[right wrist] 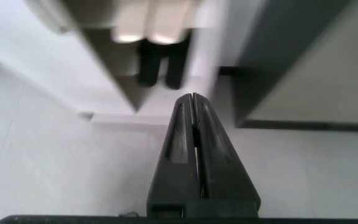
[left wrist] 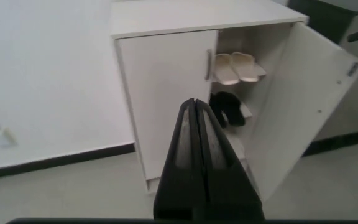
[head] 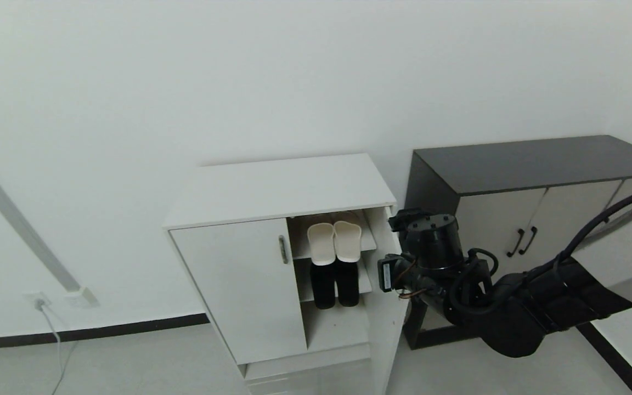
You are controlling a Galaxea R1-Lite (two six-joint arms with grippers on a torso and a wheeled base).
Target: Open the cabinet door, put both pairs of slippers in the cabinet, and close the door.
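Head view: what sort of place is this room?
Likely a home-style entryway: a white shoe cabinet holding white slippers and black slippers, beside a dark-topped sideboard.

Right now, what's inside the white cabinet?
In the cabinet, a pair of white slippers lies on the upper shelf, with a pair of black slippers on the shelf below. The closed left door hides the other half.

No legible text, numbers, brands or signs. A small grey patch point(left wrist: 353, 68) sits near the top corner on the inner face of the open cabinet door point(left wrist: 309, 106). It is too small to tell whether it carries any print.
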